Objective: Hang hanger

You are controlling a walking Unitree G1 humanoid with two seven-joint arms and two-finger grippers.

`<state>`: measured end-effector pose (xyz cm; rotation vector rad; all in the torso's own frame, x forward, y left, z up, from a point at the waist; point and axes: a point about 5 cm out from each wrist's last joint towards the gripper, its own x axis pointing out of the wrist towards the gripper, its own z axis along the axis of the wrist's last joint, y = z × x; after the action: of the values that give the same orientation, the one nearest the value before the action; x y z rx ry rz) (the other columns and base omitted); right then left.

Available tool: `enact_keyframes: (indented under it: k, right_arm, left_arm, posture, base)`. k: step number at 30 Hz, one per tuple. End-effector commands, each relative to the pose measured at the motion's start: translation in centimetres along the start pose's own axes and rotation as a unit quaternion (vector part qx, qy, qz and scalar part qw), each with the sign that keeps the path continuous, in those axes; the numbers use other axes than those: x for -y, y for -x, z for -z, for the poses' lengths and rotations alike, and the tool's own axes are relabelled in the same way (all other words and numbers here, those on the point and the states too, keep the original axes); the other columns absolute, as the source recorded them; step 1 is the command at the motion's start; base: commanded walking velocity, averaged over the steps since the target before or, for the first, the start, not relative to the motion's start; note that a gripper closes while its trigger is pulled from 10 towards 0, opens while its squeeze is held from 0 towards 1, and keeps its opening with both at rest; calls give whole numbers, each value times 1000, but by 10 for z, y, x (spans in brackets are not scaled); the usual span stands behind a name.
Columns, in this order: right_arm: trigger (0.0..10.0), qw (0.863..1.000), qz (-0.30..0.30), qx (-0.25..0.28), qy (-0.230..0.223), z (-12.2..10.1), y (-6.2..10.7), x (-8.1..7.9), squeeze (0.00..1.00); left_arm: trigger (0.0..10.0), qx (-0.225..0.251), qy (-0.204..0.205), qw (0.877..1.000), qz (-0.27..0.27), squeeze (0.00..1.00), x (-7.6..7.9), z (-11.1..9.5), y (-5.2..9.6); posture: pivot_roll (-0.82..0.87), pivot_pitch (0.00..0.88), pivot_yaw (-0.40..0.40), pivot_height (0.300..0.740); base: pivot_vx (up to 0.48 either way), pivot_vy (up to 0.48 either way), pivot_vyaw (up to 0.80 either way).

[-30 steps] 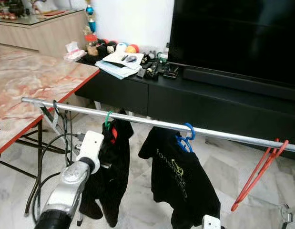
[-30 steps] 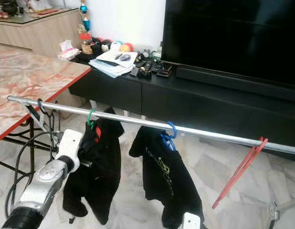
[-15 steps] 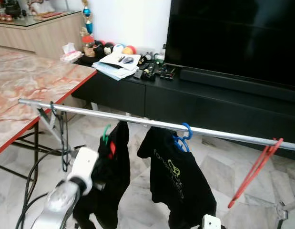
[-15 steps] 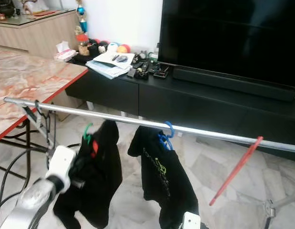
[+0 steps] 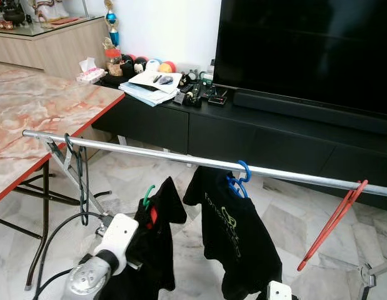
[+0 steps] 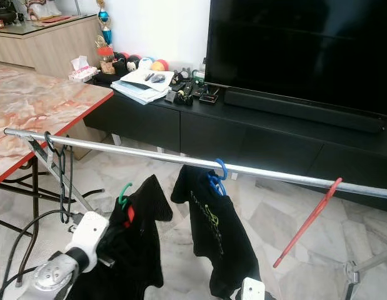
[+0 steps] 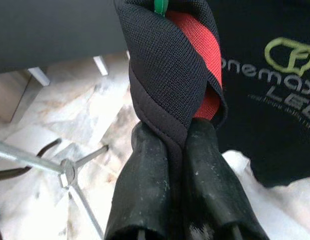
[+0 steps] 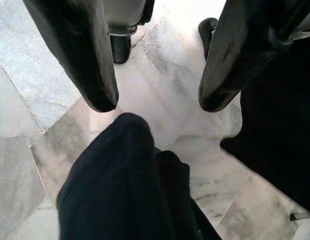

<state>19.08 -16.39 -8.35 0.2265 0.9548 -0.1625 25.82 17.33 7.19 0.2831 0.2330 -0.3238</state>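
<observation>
A silver rail (image 5: pixel 149 152) runs across in front of me. My left gripper (image 7: pixel 184 131) is shut on the collar of a black garment (image 5: pixel 159 244) with a red inner label, which hangs on a green hanger (image 5: pixel 147 194). The green hook sits below the rail and apart from it. To the right, a black printed shirt (image 5: pixel 234 237) hangs from a blue hanger (image 5: pixel 242 178) on the rail. A bare red hanger (image 5: pixel 334 225) hangs near the rail's right end. My right gripper (image 8: pixel 157 102) is open, low over the marble floor with dark cloth beneath it.
A marble-topped table (image 5: pixel 30 119) stands at the left, close to the rail's end. A dark thin hanger (image 5: pixel 80 181) hangs there by the rack's leg. Behind the rail are a black TV bench (image 5: pixel 256 131) and a large screen (image 5: pixel 306 50). A cable loops in the air from my left gripper.
My left gripper has dropped down with the black garment. The green hook was at the rail a second ago and now hangs clear below it.
</observation>
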Motion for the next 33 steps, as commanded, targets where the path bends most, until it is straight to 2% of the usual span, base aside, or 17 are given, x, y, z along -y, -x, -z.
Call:
enact_keyframes:
  k: [1,19,24,33]
  right_arm:
    - [10000,1000,4,3,0,-1,0,2,0]
    - [10000,1000,9,5,-2,-2,0,4,0]
    - [10000,1000,7,3,-2,-2,0,3,0]
    - [10000,1000,6,5,-2,-3,0,2,0]
  left_arm:
    - [10000,5,-7,1000,0,0,1,-5,-3]
    - [10000,9,11,1000,-17,0,-2,-6,-5]
    - [10000,9,13,1000,-22,0,-4,-7,-5]
    - [10000,11,20,999,-30,0,-8,-9,-5]
  posture:
    - [150,0,-16,740]
    - [140,0,-16,740]
    - [144,0,-16,740]
    - [152,0,-17,740]
  base:
    - [-368,0,0]
    - [-354,0,0]
    - [-338,0,-744]
    - [-330,0,0]
